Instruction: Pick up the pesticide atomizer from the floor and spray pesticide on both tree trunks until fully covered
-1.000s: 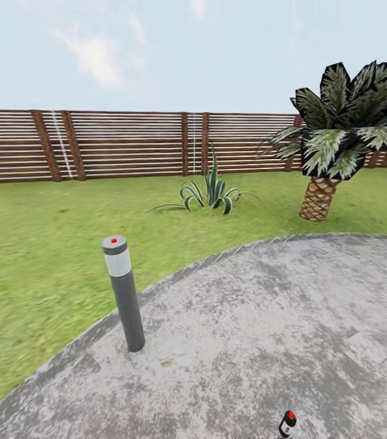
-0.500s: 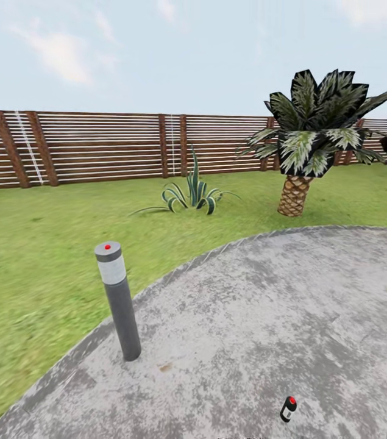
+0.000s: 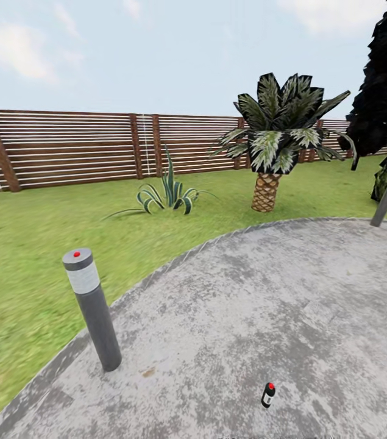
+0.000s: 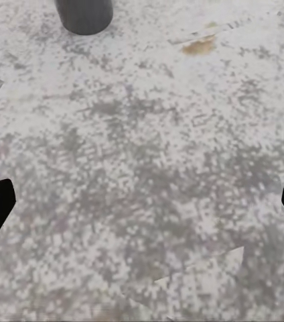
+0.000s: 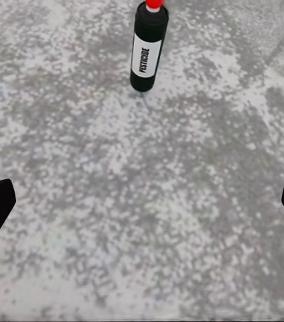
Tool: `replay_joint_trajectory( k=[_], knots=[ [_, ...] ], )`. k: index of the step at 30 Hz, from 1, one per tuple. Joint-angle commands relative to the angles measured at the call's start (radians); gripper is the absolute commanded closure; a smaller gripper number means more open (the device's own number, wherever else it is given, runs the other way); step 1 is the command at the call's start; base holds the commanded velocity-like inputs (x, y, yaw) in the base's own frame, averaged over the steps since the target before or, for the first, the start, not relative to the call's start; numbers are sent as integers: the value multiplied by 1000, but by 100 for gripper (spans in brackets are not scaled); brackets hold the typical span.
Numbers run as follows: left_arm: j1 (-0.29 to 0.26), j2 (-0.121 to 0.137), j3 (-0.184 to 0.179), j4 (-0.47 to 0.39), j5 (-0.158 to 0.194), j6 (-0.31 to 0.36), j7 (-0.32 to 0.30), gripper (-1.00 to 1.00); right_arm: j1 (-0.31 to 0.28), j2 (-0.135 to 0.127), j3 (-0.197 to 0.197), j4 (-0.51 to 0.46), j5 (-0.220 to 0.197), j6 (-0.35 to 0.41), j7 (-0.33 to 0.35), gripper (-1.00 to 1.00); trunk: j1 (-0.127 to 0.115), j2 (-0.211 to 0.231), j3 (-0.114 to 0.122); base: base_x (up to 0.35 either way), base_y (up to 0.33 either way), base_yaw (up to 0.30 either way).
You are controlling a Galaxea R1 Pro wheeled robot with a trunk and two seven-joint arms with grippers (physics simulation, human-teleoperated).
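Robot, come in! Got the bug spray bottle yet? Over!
Both grippers open, empty. Pesticide atomizer upright on the floor, ahead of right gripper. Nothing between them.

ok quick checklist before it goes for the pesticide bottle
1. Atomizer standing upright on the floor: ok.
2. Paving around the atomizer bare of obstacles: ok.
3. Right pincer open, nothing held: ok.
4. Left pincer open, nothing held: ok.
5. Right pincer at the atomizer: not ok, apart from it.
6. Bollard well aside of the atomizer: ok.
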Motion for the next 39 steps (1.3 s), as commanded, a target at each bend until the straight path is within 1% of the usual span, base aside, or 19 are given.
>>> replay_joint_trajectory(
  k=[1, 39],
  knots=[
    [0, 0, 1, 0, 1, -4, 0, -100, -1, 0, 0, 1, 1, -3, 0, -100, 0, 0, -1, 0, 0, -276],
    [0, 0, 0, 0, 1, -4, 0, -100, -1, 0, 1, 1, 1, -3, 0, -100, 0, 0, -1, 0, 0, -276]
  ],
)
